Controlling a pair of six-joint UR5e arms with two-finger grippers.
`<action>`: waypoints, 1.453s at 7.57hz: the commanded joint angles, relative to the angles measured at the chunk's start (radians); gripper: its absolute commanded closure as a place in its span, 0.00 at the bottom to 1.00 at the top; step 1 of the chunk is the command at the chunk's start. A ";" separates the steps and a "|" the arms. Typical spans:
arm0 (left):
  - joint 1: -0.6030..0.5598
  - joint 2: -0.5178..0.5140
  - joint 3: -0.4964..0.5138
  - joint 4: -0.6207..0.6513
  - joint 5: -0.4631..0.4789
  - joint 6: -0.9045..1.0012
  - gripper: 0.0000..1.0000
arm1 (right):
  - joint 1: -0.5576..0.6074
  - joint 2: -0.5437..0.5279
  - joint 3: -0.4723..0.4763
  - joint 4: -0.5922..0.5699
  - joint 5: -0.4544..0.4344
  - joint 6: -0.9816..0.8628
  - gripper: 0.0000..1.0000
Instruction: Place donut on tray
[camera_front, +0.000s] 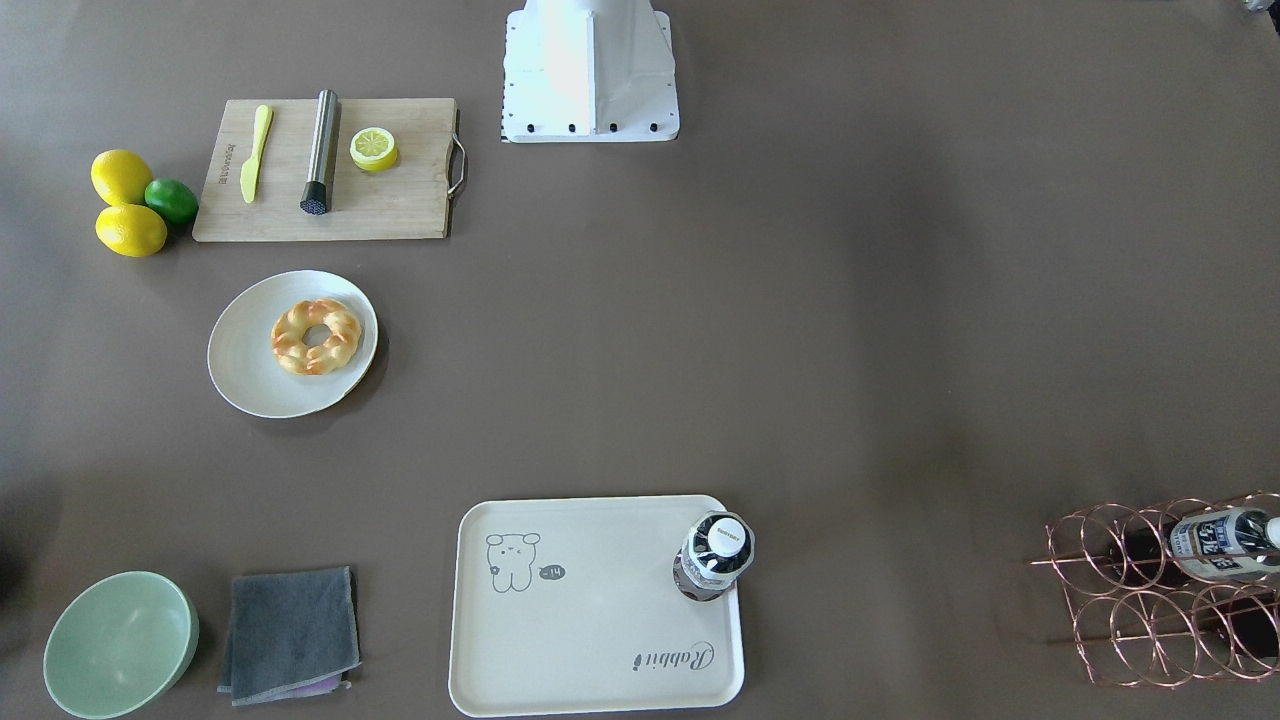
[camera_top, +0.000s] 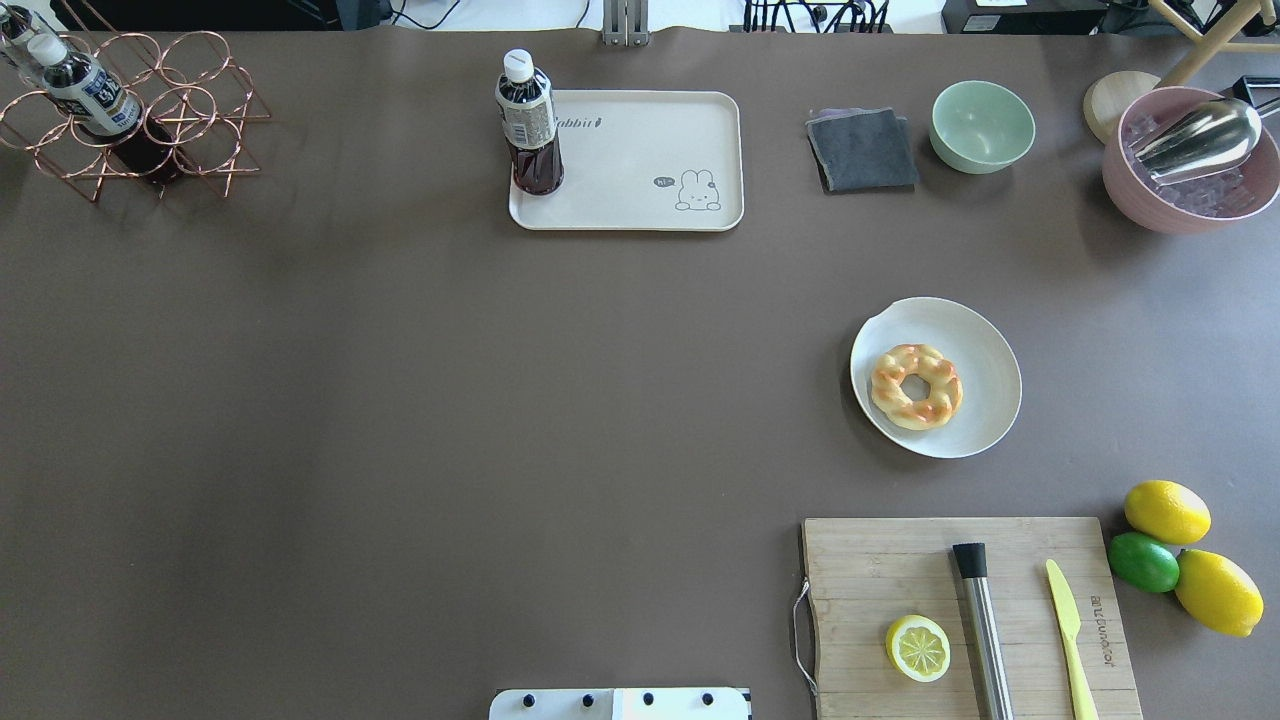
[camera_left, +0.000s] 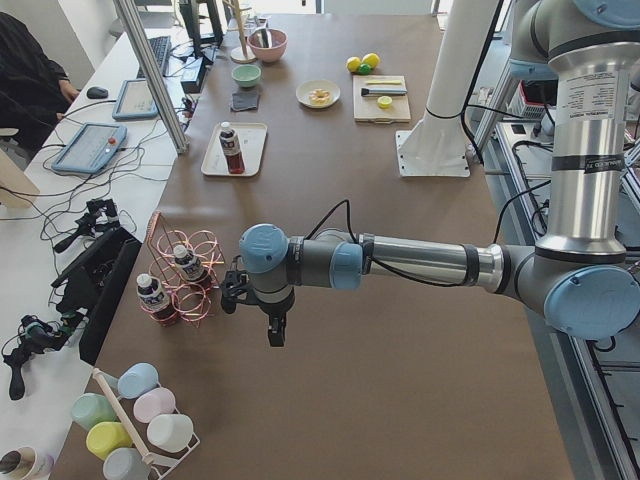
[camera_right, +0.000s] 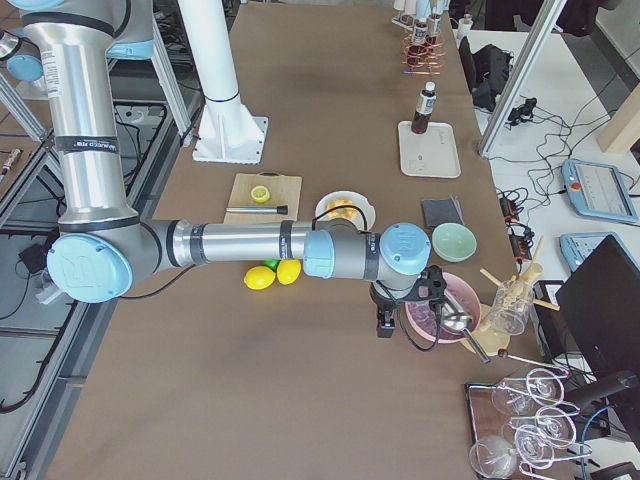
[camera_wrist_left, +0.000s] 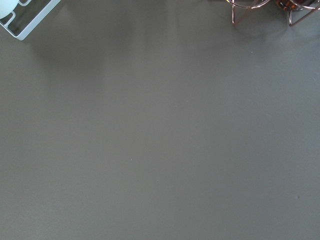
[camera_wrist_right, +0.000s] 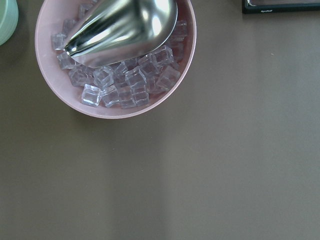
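The golden twisted donut (camera_front: 316, 337) lies on a round off-white plate (camera_front: 245, 372); it also shows in the overhead view (camera_top: 916, 386). The cream tray (camera_front: 600, 625) with the rabbit drawing lies apart from it at the table's far side (camera_top: 640, 160), with a dark drink bottle (camera_front: 716, 553) standing on one corner. My left gripper (camera_left: 275, 335) hangs over bare table near the wire rack, far from the donut. My right gripper (camera_right: 383, 325) hangs beside the pink ice bowl. Both show only in the side views, so I cannot tell whether they are open or shut.
A wooden cutting board (camera_front: 400, 205) holds a lemon half (camera_front: 373, 148), a metal cylinder (camera_front: 321, 150) and a yellow knife (camera_front: 256, 152). Lemons and a lime (camera_front: 130, 200), a green bowl (camera_front: 120, 645), a grey cloth (camera_front: 290, 635), a copper rack (camera_front: 1170, 600) and an ice bowl (camera_wrist_right: 90, 107) stand around.
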 joint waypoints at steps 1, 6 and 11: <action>-0.001 0.000 -0.001 0.000 0.000 0.000 0.02 | 0.000 -0.005 0.001 0.005 0.000 -0.003 0.00; -0.001 -0.002 -0.003 0.000 0.000 0.000 0.02 | 0.000 -0.009 0.009 0.005 -0.006 -0.003 0.00; 0.000 0.001 0.000 0.000 0.000 0.000 0.02 | -0.001 0.001 0.009 0.009 -0.015 0.000 0.00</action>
